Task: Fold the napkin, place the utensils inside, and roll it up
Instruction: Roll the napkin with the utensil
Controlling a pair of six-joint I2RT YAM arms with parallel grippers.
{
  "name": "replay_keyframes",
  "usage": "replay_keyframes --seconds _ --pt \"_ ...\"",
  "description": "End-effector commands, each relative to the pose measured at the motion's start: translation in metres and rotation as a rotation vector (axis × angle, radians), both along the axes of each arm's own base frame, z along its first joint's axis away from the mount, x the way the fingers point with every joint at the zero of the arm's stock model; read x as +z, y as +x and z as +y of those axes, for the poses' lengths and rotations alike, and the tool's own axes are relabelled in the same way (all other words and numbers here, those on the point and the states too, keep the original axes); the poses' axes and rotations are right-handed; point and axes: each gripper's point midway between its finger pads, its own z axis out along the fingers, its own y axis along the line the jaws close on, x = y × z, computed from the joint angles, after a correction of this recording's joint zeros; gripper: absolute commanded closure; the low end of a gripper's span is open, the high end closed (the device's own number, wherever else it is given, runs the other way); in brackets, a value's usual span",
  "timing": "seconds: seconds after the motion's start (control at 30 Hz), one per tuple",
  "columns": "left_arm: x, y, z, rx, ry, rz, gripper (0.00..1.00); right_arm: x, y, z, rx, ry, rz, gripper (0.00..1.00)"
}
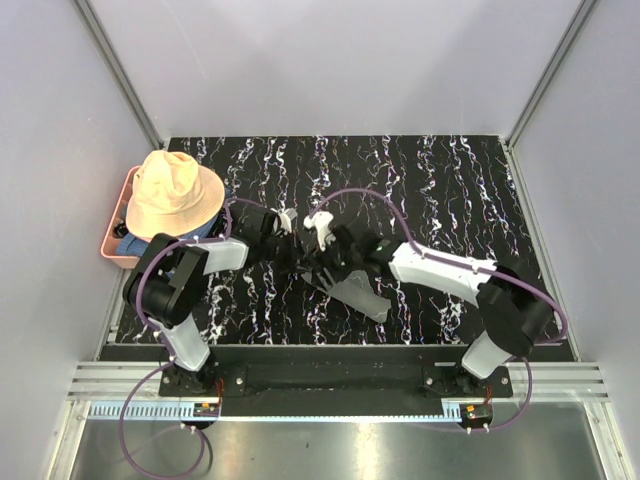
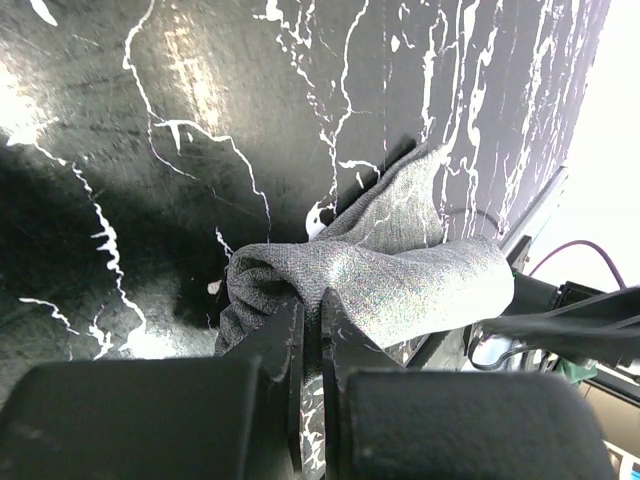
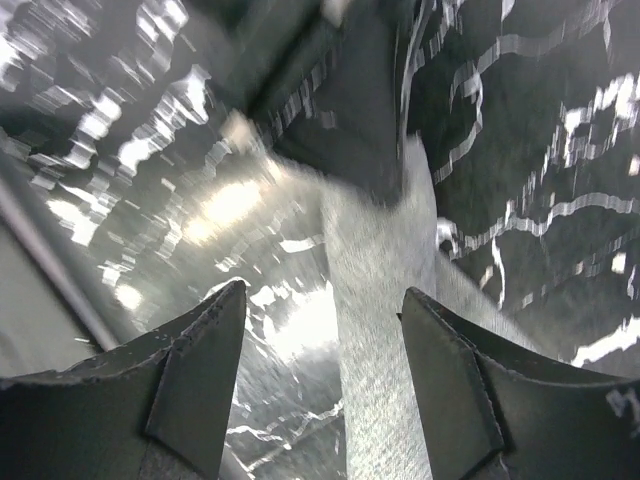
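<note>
pinching: left gripper (image 2: 312, 312) has its jaws pressed together on a bunched fold of the napkin (image 2: 400, 280); cloth wedged right at the fingertips
left gripper, top view: left gripper (image 1: 288, 224) sits near table centre, pointing toward the right arm
right gripper: right gripper (image 3: 322, 296) jaws spread wide, nothing clamped; a grey strip of the napkin (image 3: 375, 340) runs up between the two fingers (image 3: 200, 370), closer to the right-hand one; cannot tell if it touches
right gripper, top view: right gripper (image 1: 322, 236) just beside the left one, tips almost meeting over the middle of the table
napkin location: napkin (image 1: 362, 296) on the table (image 1: 450, 180), between the two arms, toward the near edge, partly under the right forearm
napkin shape: crumpled and loosely rolled, not flat; in the left wrist view one corner lies flat on the dark surface and the bulk curls over in a thick tube
table: black with white marble streaks
hat: peach floppy hat (image 1: 172, 192) at far left, resting on a pink tray (image 1: 112, 243), well apart from the napkin
blue cloth: blue cloth (image 1: 133, 246) peeks out under the hat brim, in the tray
cables: purple cable (image 1: 360, 195) arcs over the right arm
image quality: right wrist view blurred, details beyond the fingers hard to read
</note>
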Motion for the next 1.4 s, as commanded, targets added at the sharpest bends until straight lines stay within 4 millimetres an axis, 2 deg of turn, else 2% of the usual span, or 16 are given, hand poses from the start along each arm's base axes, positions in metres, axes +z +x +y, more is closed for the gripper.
replay_keyframes --seconds 0.0,0.17,0.53,0.67,0.77,0.83,0.87,0.9,0.93,1.03,1.23,1.33,1.37 --pt "-0.003 0.009 0.007 0.020 0.043 0.013 1.00 -0.036 0.001 -0.028 -0.080 -0.226 -0.068 0.28" --pt "0.000 0.016 0.011 0.030 0.046 0.009 1.00 -0.058 -0.015 -0.027 -0.054 -0.289 -0.045 0.30" --pt "0.016 0.026 0.007 0.030 0.022 -0.025 0.99 -0.104 -0.025 -0.035 -0.053 -0.391 0.048 0.36" --pt "0.027 0.034 0.010 0.049 0.013 -0.058 0.77 -0.114 -0.028 -0.034 -0.055 -0.416 0.098 0.39" --pt "0.035 0.040 0.019 0.081 0.014 -0.089 0.64 -0.121 -0.034 -0.033 -0.041 -0.376 0.199 0.47" --pt "0.038 0.045 0.030 0.120 0.025 -0.106 0.58 -0.120 -0.039 -0.032 -0.018 -0.318 0.281 0.56" --pt "0.039 0.046 0.034 0.136 0.031 -0.111 0.52 -0.118 -0.040 -0.031 -0.009 -0.294 0.304 0.58" --pt "0.038 0.048 0.040 0.154 0.039 -0.115 0.50 -0.114 -0.046 -0.027 0.018 -0.254 0.348 0.59" --pt "0.037 0.048 0.046 0.175 0.058 -0.124 0.47 -0.111 -0.041 -0.029 0.013 -0.227 0.370 0.62" --pt "0.034 0.044 0.055 0.198 0.081 -0.134 0.41 -0.099 -0.044 -0.022 0.063 -0.133 0.436 0.63" --pt "0.048 0.035 0.049 0.164 -0.005 -0.230 0.37 -0.079 -0.035 -0.016 0.109 0.036 0.564 0.65" --pt "0.047 0.028 0.042 0.121 -0.049 -0.223 0.37 -0.071 -0.029 -0.014 0.129 0.115 0.628 0.65" --pt "0.047 0.026 0.040 0.112 -0.062 -0.217 0.37 -0.074 -0.028 -0.014 0.130 0.123 0.651 0.66"
